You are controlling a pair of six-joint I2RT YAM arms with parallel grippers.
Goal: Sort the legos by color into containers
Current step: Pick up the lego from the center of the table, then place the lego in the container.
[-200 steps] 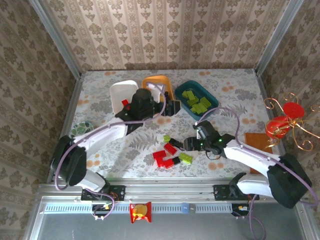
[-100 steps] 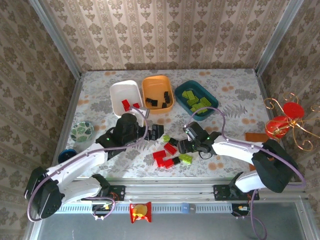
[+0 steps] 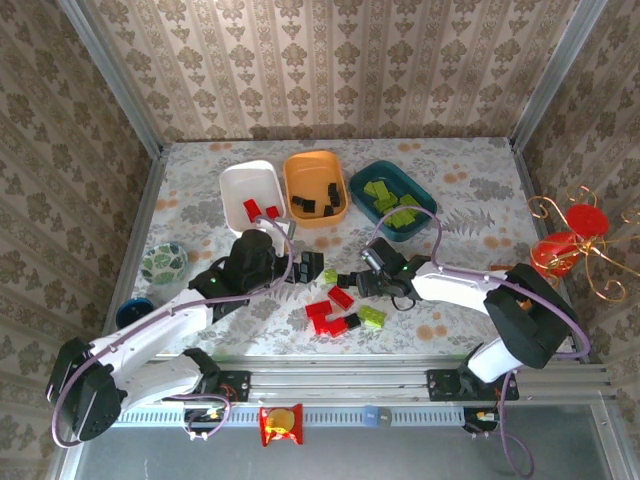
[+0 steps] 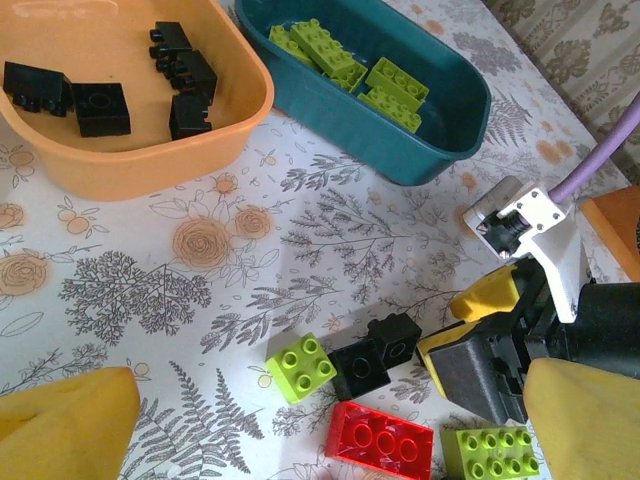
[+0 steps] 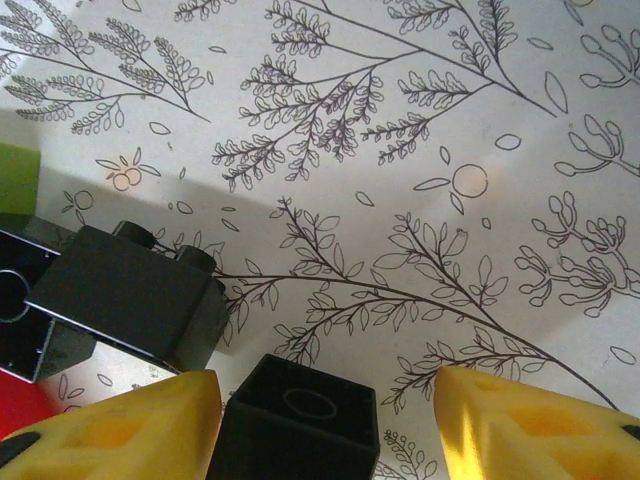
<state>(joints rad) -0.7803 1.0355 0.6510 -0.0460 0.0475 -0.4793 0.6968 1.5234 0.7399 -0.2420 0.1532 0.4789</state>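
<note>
Bright, even light; soft shadows; little blur.

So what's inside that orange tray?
Black bricks, about five, loose on the floor of the orange tray. Nothing of another colour shows; whatever might lie under the bricks is hidden.

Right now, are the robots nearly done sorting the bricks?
Done: red bricks in the white plastic tray, black ones in the orange tray, lime green ones in the dark teal tray. In hand: the right gripper straddles a loose black brick. Left: red, green, black bricks on the table.
</note>
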